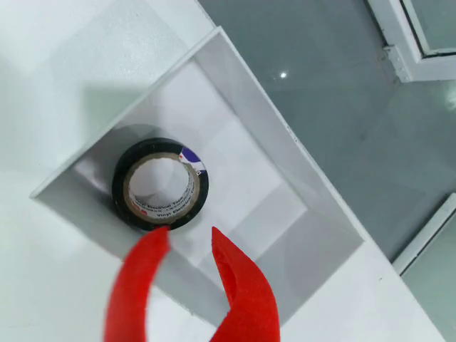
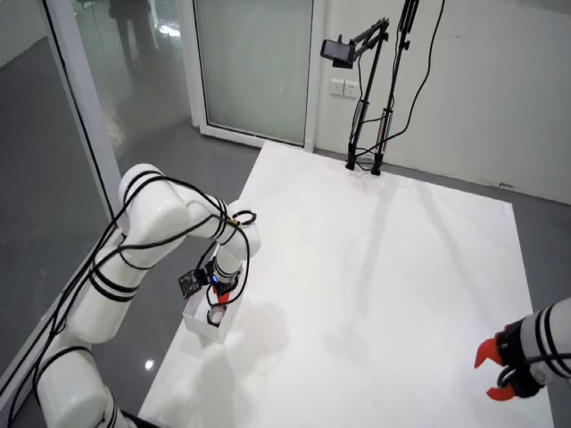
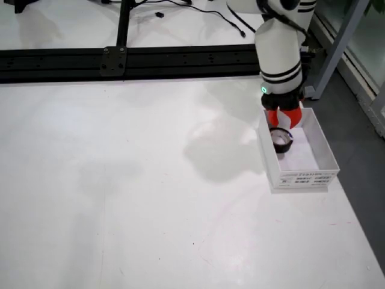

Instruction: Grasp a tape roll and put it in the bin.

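**Tape roll lay inside the bin, just off the end effector's tips**

The tape roll (image 1: 160, 184) sat inside the white bin (image 1: 285, 153), against one wall and well short of the bin's far end. In the wrist view it appeared to lean on that wall, its open core facing the camera, so its axis ran roughly along the line of sight. The end effector (image 1: 189, 242) hovered over the bin with its red fingers spread and nothing between them; the roll lay just beyond the fingertips, toward the left finger in that view, which seemed to overlap its rim. The bin stood at the edge of the bench (image 3: 150, 180). With the roll already in the bin, the task looked essentially complete, and a straight lift seemed the sensible next move.
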Controlling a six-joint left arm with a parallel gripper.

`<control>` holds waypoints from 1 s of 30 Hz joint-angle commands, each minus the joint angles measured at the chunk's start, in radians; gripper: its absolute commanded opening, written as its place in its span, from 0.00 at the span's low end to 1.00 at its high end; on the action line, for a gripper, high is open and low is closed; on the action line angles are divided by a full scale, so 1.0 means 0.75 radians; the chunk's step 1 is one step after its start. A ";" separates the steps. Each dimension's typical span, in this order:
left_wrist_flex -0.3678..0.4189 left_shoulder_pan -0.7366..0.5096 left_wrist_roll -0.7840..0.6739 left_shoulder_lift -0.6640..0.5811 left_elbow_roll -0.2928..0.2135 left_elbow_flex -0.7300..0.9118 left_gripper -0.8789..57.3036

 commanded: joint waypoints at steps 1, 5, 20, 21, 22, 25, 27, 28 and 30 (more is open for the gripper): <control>-0.007 -0.033 0.000 -0.020 -0.014 -0.004 0.01; 0.042 -0.074 0.000 -0.092 -0.002 -0.004 0.01; 0.286 -0.354 0.000 -0.462 0.045 -0.004 0.01; 0.288 -0.381 0.000 -0.480 0.045 -0.004 0.01; 0.290 -0.408 0.000 -0.496 0.045 -0.004 0.01; 0.292 -0.487 0.000 -0.535 0.037 -0.004 0.01; 0.292 -0.534 0.000 -0.554 0.033 -0.006 0.01; 0.292 -0.559 0.000 -0.562 0.031 -0.006 0.01; 0.292 -0.602 0.000 -0.572 0.026 -0.006 0.01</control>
